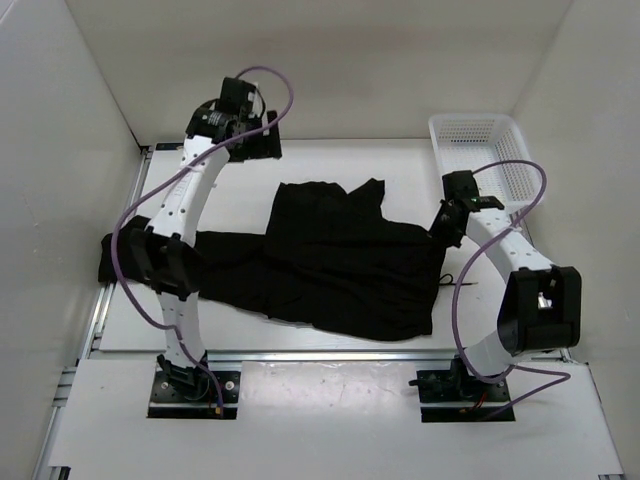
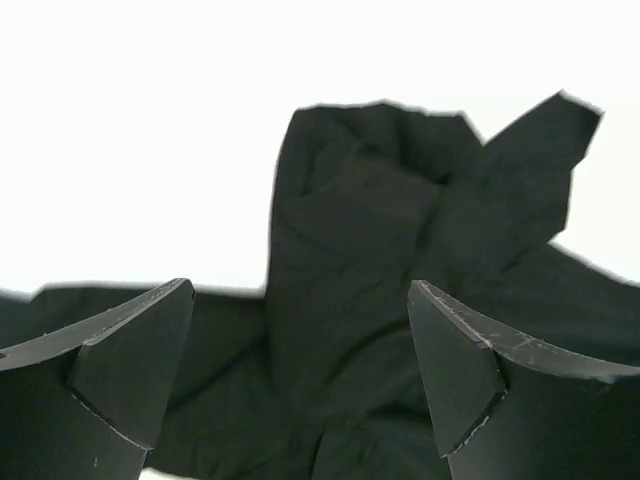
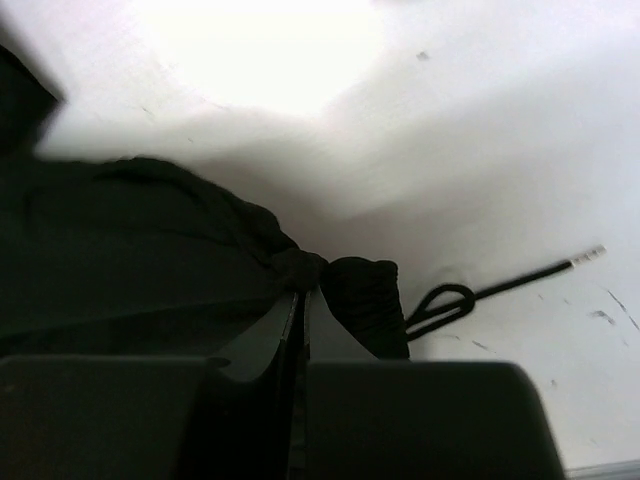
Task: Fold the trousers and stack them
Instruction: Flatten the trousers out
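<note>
Your right gripper [image 3: 300, 300] is closed on a thin bunch of the trousers [image 1: 340, 260]; pull fast and it may slip. Your left gripper [image 2: 300, 290] hovers wide open, empty.

This is a robotics lab test cell. A left arm [image 1: 190, 200] and a right arm [image 1: 497, 245], both white and trailing loose purple cables [image 1: 122, 245], are bolted side by side at the near edge of a white table [image 1: 340, 160]. Aluminium rails [image 1: 90, 330] frame the table, and plain white walls [image 1: 330, 60] enclose it on three sides.
</note>
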Controlling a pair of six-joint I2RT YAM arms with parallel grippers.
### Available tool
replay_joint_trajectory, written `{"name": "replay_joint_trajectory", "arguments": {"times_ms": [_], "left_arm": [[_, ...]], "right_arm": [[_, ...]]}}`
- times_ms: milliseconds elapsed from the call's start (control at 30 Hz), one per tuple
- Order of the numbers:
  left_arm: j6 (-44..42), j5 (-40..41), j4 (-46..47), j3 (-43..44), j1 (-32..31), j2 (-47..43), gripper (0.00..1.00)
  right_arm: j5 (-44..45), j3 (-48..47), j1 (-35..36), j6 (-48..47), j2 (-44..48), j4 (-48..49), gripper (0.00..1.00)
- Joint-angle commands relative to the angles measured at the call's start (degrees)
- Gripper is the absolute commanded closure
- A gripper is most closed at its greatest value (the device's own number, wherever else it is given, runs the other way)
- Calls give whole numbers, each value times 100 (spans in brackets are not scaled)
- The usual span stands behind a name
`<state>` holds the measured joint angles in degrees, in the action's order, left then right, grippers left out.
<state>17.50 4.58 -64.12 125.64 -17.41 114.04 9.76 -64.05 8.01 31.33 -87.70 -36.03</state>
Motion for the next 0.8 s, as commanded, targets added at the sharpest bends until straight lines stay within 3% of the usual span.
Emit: {"name": "replay_joint_trajectory", "arguments": {"times_ms": [0,67,167,400,567,767], "left_arm": [[-168,157,-118,853,-184,925,0],[-246,44,-119,1660,-306,1373,0],[-247,-202,-180,2182,-307,2033,0],[-194,-265,444,1797,-492,2464,0],[-80,-265,444,2262,-562,3176,0],[342,-1169,1093,2288,-562,3308,0]], "right_arm": [[272,226,95,-250,174,-299,100],[325,349,157,-250,297,-360,100],[649,489,218,-250,525,-598,100],[703,991,218,-136,1185,-739,100],[703,1114,271,-136,1185,-739,100],[651,1114,271,-136,1185,-686,100]]}}
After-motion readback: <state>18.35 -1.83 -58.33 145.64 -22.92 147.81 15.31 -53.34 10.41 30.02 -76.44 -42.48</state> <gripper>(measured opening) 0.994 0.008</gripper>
